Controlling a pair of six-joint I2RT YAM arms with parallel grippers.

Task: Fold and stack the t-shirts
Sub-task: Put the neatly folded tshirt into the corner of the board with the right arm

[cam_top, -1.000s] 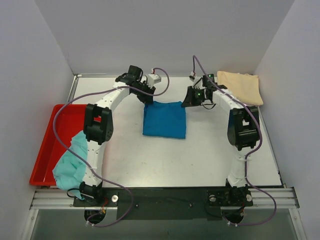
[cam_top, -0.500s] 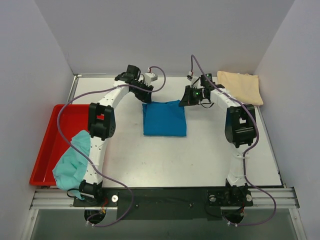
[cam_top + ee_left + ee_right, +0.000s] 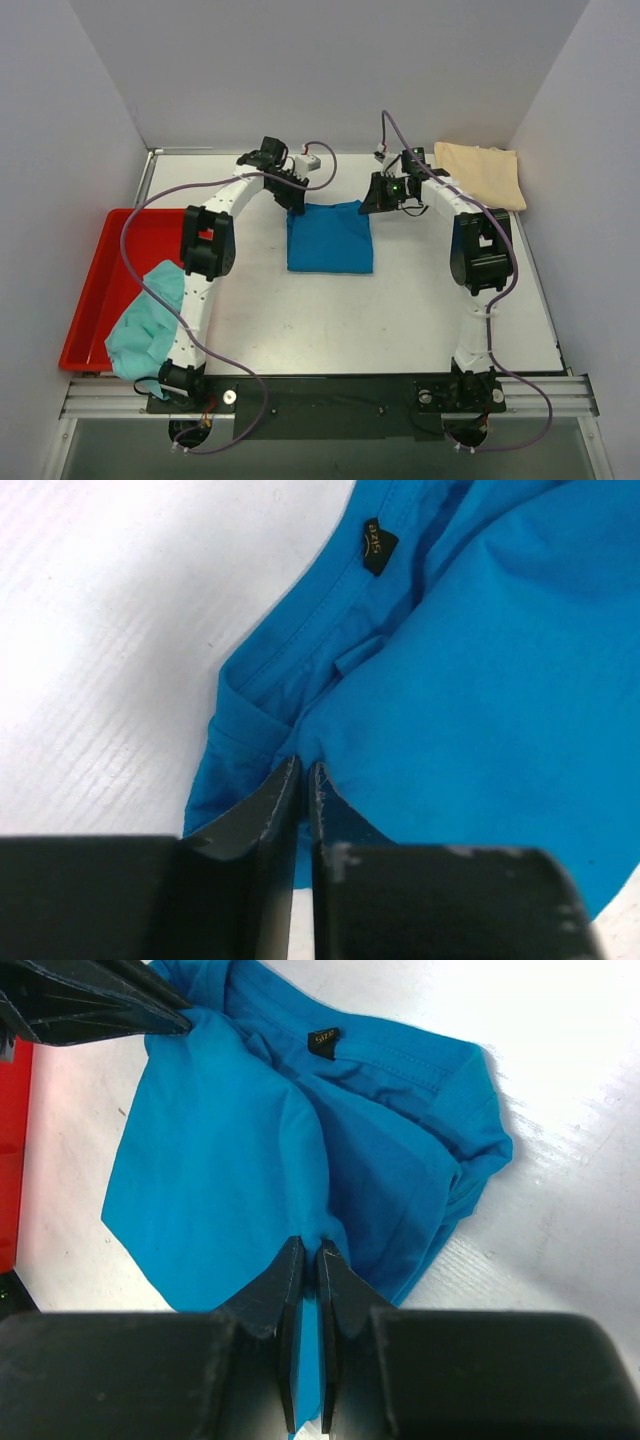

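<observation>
The deep blue t-shirt (image 3: pixel 330 238) lies folded into a rough square at the middle of the table. My left gripper (image 3: pixel 297 201) is shut on its far left corner; the left wrist view shows the cloth (image 3: pixel 480 680) pinched between the jaws. My right gripper (image 3: pixel 367 203) is shut on its far right corner; the right wrist view shows the blue cloth (image 3: pixel 220 1160) pinched there. The cream-beige t-shirt (image 3: pixel 483 173) lies folded at the far right corner. The teal-aqua t-shirt (image 3: pixel 147 322) is crumpled over the near end of the red tray.
A red plastic tray (image 3: pixel 110 280) sits along the left table edge, its edge showing in the right wrist view (image 3: pixel 10 1160). The left arm's elbow hangs over the tray and teal shirt. Grey walls close in on three sides.
The left gripper has come down a little at the blue shirt's far edge, and its elbow swung right. The right gripper has barely moved. The blue shirt's far edge is drawn a little tighter.
</observation>
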